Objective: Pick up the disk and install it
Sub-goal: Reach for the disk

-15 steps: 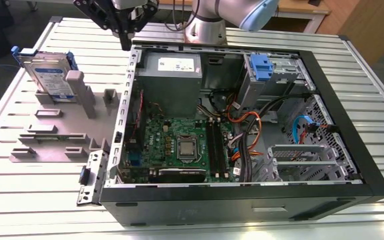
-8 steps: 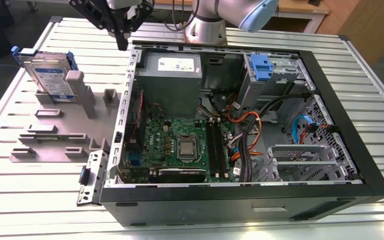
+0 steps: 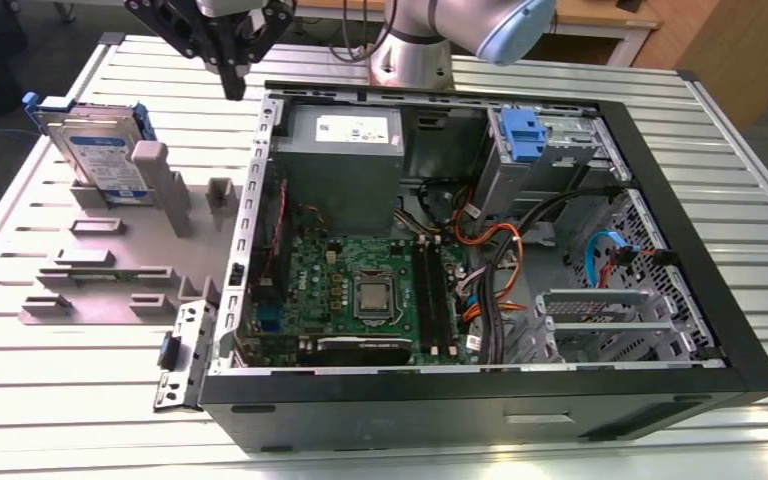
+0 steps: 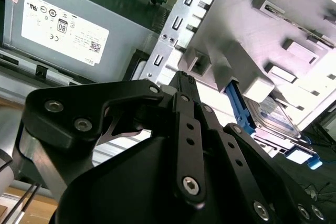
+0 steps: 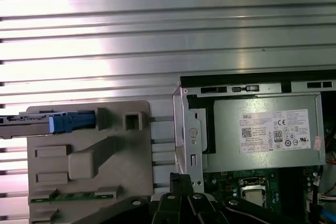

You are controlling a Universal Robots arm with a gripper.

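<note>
One disk (image 3: 97, 150) stands on edge in one grey holder (image 3: 117, 270) at the exterior view's left, label facing near. One gripper (image 3: 233, 88) hangs closed, empty.

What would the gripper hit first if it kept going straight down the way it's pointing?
Probably the bare table beside the case wall, between case and holder. The gripper points down just outside that wall, but depth is unclear, so it could catch the wall's rim.
</note>
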